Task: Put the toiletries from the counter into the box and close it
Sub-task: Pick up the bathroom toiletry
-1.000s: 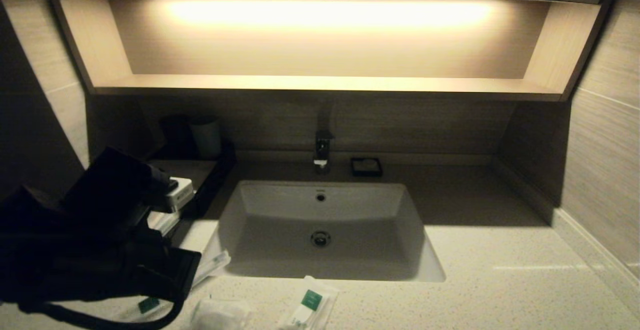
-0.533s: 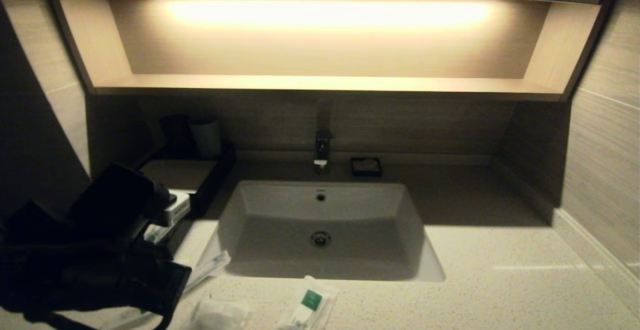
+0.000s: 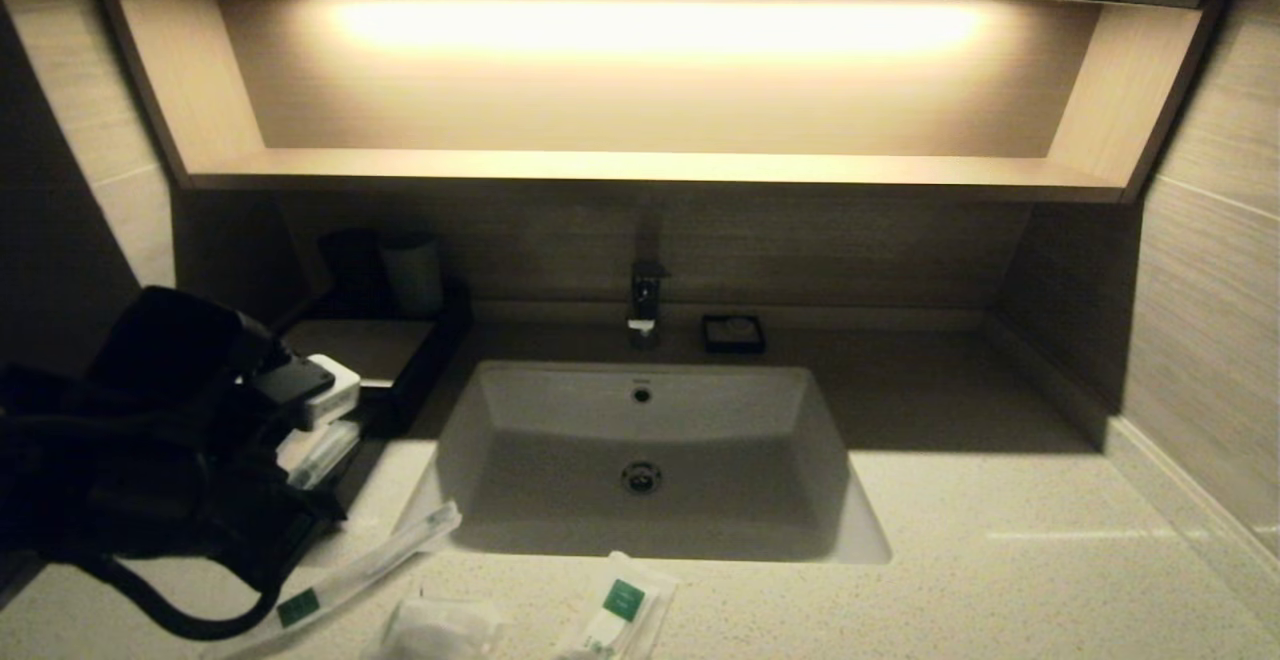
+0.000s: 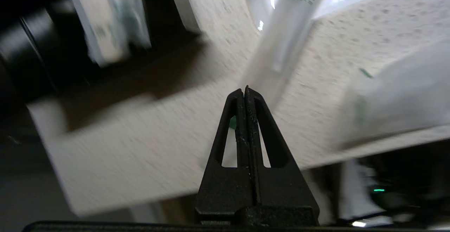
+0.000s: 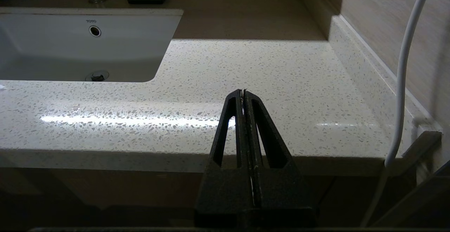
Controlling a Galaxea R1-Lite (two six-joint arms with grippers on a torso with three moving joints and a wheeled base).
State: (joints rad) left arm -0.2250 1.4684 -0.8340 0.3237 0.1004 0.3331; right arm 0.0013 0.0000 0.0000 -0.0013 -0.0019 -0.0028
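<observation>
The left gripper (image 4: 245, 90) is seen with its fingers pressed together on nothing, held over the front left part of the counter (image 3: 1000, 580), its tip just short of the long thin packet (image 3: 350, 570). That packet lies slanted from the sink's near left corner toward the counter's front edge, a green square label near its lower end. The left arm's dark bulk and a looping black cable cover the left front of the counter in the head view and hide part of the box (image 3: 400, 370). The box stands at the left behind the arm, its black drawer tray pulled out with white packets (image 3: 320, 445) lying in it. Two cups (image 3: 412, 275) are placed behind the box against the wall.

At the front edge, a small puffy packet (image 3: 440, 630) and a shorter packet (image 3: 620, 615) with a green label are found side by side, below the sink (image 3: 640, 460). "TOTO" is printed on the basin wall above the overflow hole. A tap (image 3: 645, 300) and a small black soap dish (image 3: 733, 333) stand behind the basin.

The right gripper (image 5: 243, 93) is parked with its fingers together off the counter's front edge at the right, where a wide bare stretch of stone runs to the side wall. A white cable (image 5: 404, 70) hangs there.
</observation>
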